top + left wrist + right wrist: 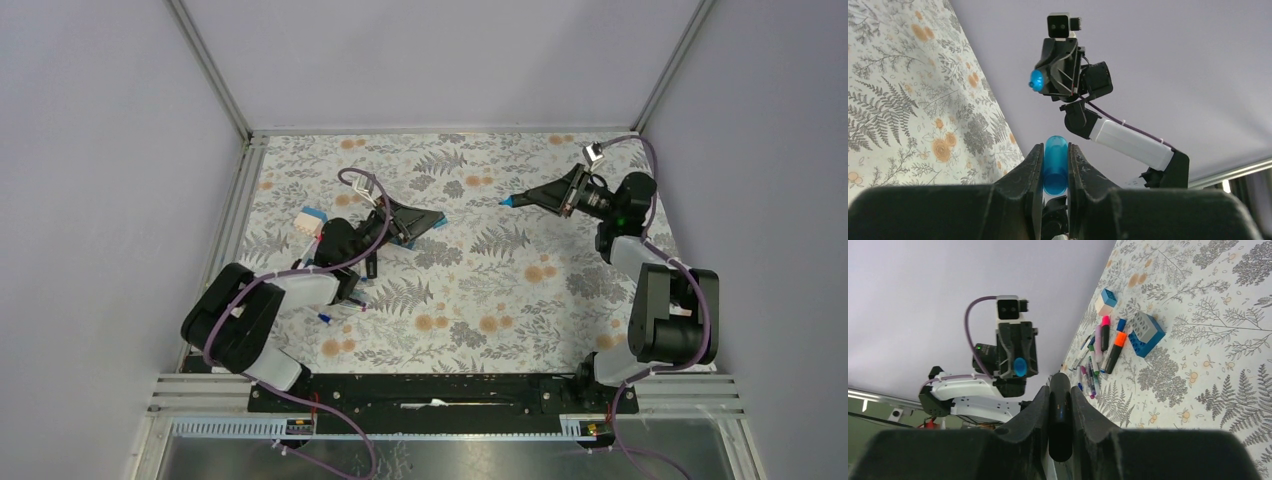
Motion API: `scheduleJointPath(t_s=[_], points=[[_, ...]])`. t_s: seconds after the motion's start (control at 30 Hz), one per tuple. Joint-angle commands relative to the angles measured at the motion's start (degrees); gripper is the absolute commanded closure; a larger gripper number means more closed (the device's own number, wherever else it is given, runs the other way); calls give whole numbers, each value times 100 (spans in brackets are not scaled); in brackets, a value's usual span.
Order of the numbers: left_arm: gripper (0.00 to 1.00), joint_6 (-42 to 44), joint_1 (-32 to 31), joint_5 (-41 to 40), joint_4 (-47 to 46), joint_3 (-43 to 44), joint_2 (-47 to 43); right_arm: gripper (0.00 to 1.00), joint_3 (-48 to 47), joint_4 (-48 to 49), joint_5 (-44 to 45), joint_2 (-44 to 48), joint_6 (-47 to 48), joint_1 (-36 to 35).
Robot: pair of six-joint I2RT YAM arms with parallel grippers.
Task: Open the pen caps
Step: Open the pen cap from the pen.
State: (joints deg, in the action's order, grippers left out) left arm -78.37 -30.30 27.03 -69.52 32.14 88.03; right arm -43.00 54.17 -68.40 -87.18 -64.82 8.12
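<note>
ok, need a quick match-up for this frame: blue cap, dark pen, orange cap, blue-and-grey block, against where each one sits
Things:
1. blue cap
2. dark pen
3. orange cap
4. blue-and-grey block

Places:
A. fitted on a highlighter lying on the table
B. clamped in the right gripper
C. resting on the table beside that highlighter
D. clamped in the left gripper

Pairs: 1-D, 2-B, 3-A, 4-C

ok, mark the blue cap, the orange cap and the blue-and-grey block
blue cap (1055,167): left wrist view, mid-body.
orange cap (1120,339): right wrist view, its middle.
blue-and-grey block (1145,330): right wrist view, grey upper part.
</note>
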Motion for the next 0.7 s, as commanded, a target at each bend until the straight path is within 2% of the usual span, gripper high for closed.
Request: scheduleJointPath(t_s=[0.0, 0.1, 0.23, 0.4, 0.67], points=[[100, 850, 40, 255, 838, 124, -576, 100, -41, -544, 166, 179, 924, -44], [100, 1768, 42, 206, 2536, 496, -878, 100, 5, -1353, 435, 220, 1665, 35], [100, 2538, 42, 62, 3701, 896, -1029, 100, 191, -2022, 1311, 260, 2154, 234], [100, 2782, 42, 93, 3962, 1139, -873, 96, 237, -2156, 2421, -208, 2448, 410], [100, 2801, 42, 111, 3963, 1159, -752, 90, -349, -1781, 2918, -1481, 2244, 528]])
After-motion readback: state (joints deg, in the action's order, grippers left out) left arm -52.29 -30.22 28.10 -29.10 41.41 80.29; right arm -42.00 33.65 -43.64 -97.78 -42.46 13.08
